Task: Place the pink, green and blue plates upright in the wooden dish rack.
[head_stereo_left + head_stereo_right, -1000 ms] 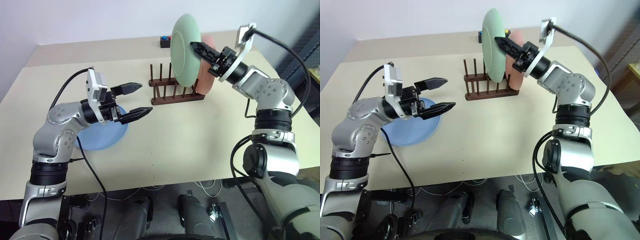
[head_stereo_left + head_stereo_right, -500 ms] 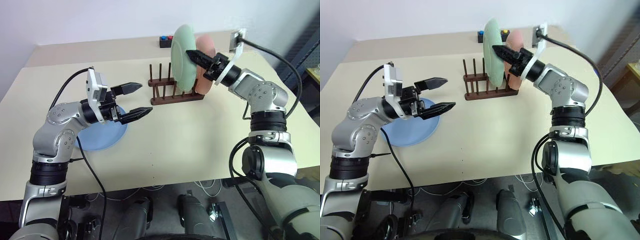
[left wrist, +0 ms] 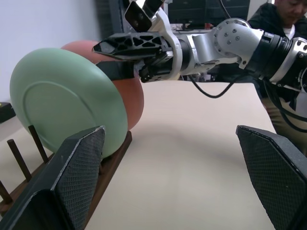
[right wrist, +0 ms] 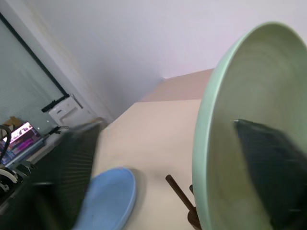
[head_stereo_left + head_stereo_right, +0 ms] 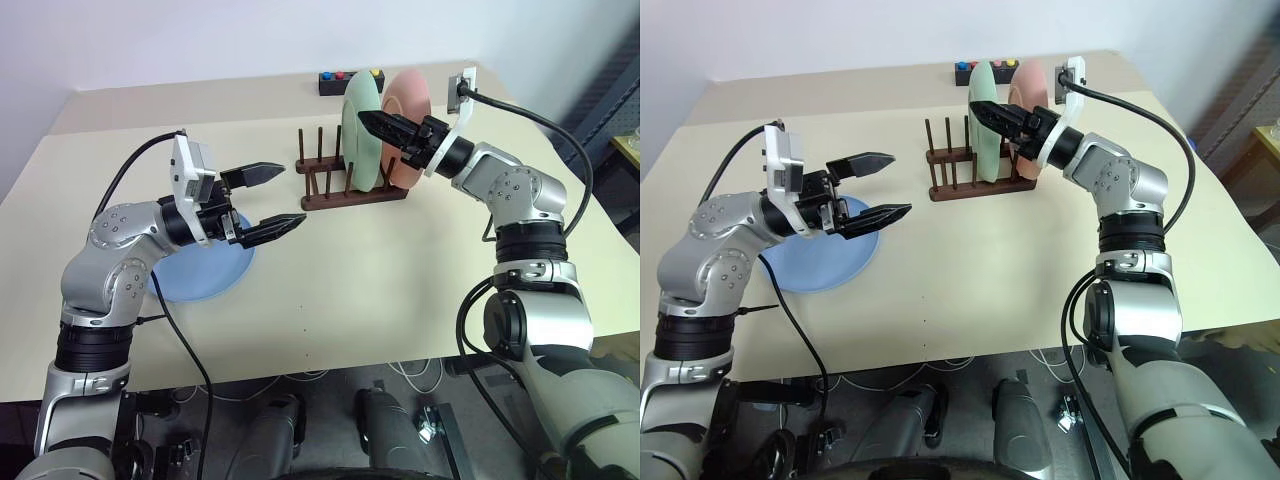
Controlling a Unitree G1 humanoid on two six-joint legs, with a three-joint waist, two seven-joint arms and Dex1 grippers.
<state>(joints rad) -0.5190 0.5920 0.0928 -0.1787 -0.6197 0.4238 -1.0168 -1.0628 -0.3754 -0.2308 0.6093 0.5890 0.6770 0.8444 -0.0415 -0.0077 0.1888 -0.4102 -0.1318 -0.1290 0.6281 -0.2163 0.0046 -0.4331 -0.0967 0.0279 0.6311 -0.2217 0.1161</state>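
Right gripper (image 5: 372,127) spread wide astride round pale green plate's (image 5: 359,131) rim, plate upright in dark wooden peg rack (image 5: 350,189) beside pink plate (image 5: 408,130), left gripper (image 5: 283,198) wide above flat blue plate (image 5: 205,273), well left of rack.

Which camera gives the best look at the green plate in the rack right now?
The left wrist view: the green plate shows its whole face, upright in the wooden dish rack before the pink plate. The eye views show it nearly edge-on; the right wrist view shows its rim close up, with a finger across it.
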